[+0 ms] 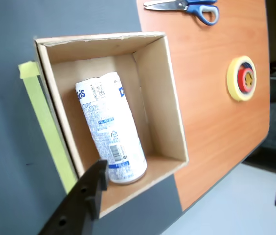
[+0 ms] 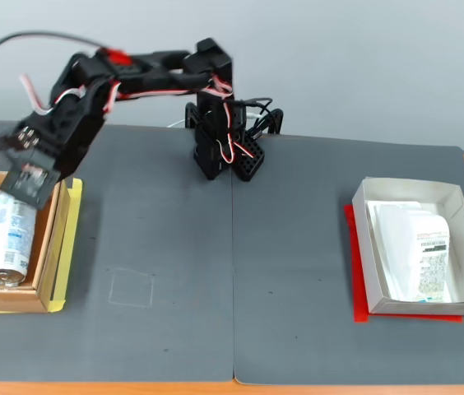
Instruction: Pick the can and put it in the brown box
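The can [image 1: 109, 126] is white with blue print and lies on its side on the floor of the brown box [image 1: 160, 88]. The fixed view shows the can [image 2: 8, 239] and the box [image 2: 51, 247] at the table's left edge. My gripper [image 1: 192, 181] hangs just above the can's near end and stands open. In the wrist view one black finger [image 1: 90, 188] overlaps the can's silver rim, and the other finger sits far off at the right edge. In the fixed view the gripper [image 2: 6, 174] hovers over the can's top end with nothing clamped between the jaws.
Blue-handled scissors [image 1: 189, 7] and a tape roll [image 1: 242, 78] lie on the wood table beyond the box. A yellow-green tape strip [image 1: 45, 127] borders the box. A white box [image 2: 454, 197] on a red sheet holds a white packet [image 2: 417, 247]. The arm's base [image 2: 224, 152] stands on the grey mat.
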You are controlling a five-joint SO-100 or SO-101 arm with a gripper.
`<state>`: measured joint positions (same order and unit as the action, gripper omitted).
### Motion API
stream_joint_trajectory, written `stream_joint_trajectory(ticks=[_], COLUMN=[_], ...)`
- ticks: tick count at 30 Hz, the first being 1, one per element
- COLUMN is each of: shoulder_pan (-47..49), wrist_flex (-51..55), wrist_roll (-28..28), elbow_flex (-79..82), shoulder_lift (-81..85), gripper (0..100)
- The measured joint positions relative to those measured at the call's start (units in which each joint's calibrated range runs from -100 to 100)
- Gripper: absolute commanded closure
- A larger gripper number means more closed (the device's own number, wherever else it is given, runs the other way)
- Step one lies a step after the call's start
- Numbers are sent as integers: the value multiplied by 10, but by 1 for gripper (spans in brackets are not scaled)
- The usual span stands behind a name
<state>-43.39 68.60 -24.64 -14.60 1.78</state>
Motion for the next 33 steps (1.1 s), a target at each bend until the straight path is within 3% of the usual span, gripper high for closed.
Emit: stream_joint_trajectory(ticks=[14,24,33], shoulder_pan=[74,216,358], wrist_flex=[0,1,16], wrist_roll=[113,167,170], elbow_flex=[264,380,489], shoulder_lift=[356,572,739], gripper=[63,98,98])
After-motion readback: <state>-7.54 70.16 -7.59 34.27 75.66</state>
